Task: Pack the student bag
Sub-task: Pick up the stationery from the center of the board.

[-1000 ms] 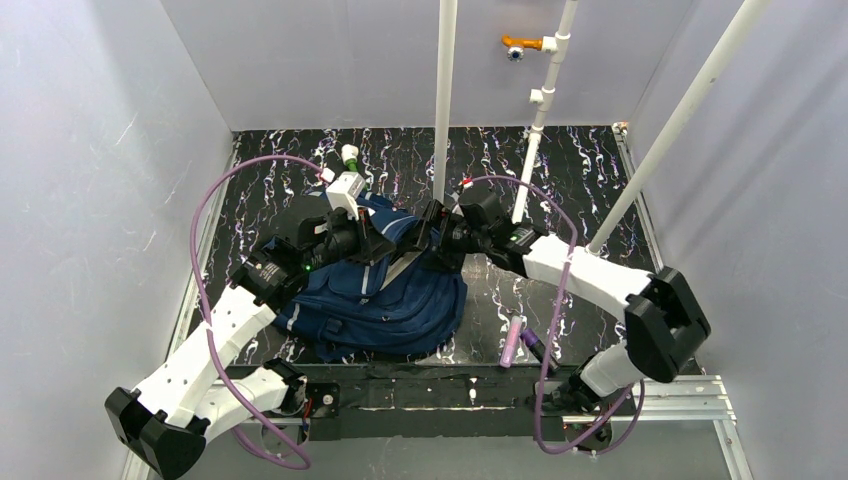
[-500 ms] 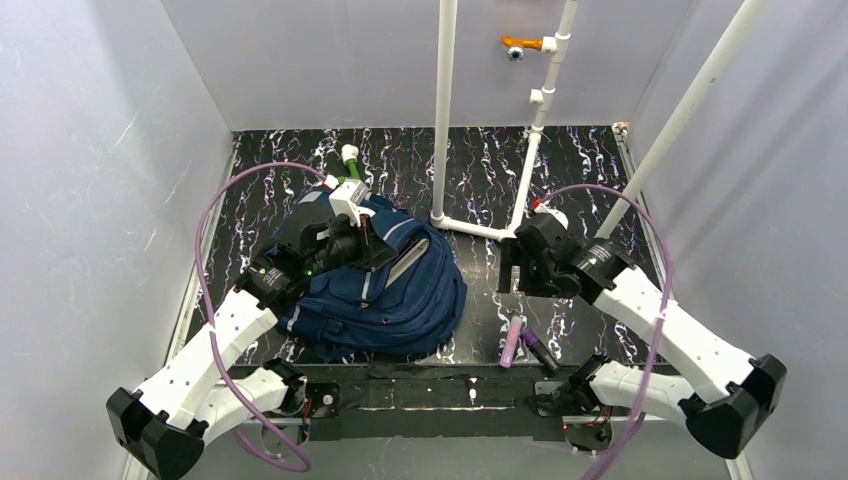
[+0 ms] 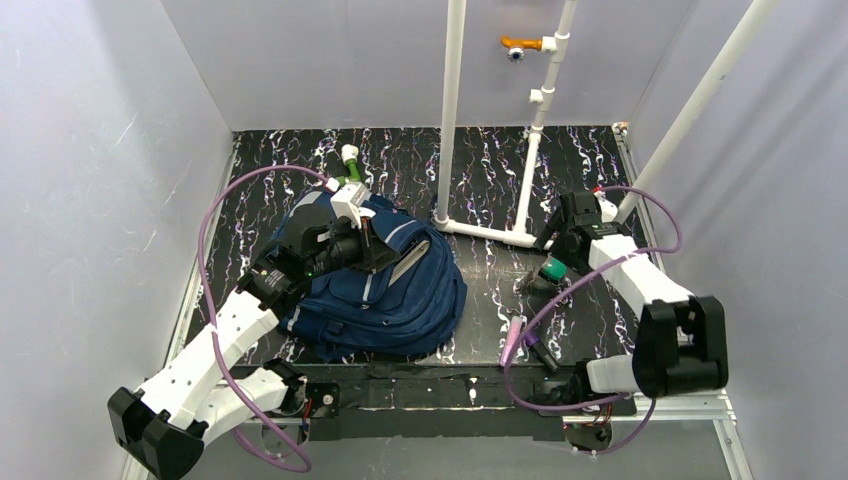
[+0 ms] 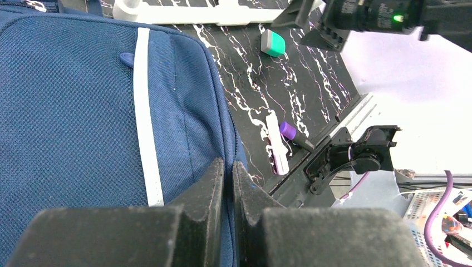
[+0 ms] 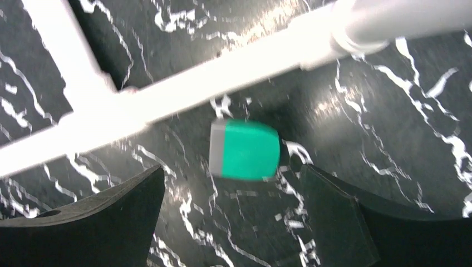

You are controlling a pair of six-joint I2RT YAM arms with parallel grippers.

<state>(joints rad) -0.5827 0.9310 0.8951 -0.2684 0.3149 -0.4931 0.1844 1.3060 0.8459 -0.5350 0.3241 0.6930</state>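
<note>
At nine o'clock on the marbled table (image 3: 480,160), slumped in a heap: the student bag (image 3: 400,300), navy with grey stripes. Clamped tight at its zip edge, apparently on a thin fold of fabric: the left gripper (image 4: 228,164). Spread wide and empty, hovering over a green eraser (image 5: 245,150) at three o'clock of the bag, just beside the white pipe frame (image 3: 480,230): the right gripper (image 5: 231,183). At five o'clock of the bag, near the front rail, a purple marker (image 3: 535,350) and a pale pen (image 3: 512,342), side by side. Probably soft and floppy, light while unfilled, apt to sag and fold shut once released; no stiff wall to push against. Best taken at the zip rim or a seam, pinched deep, lifted gently to hold the mouth open. Smooth panels best avoided, likely to slip.
</note>
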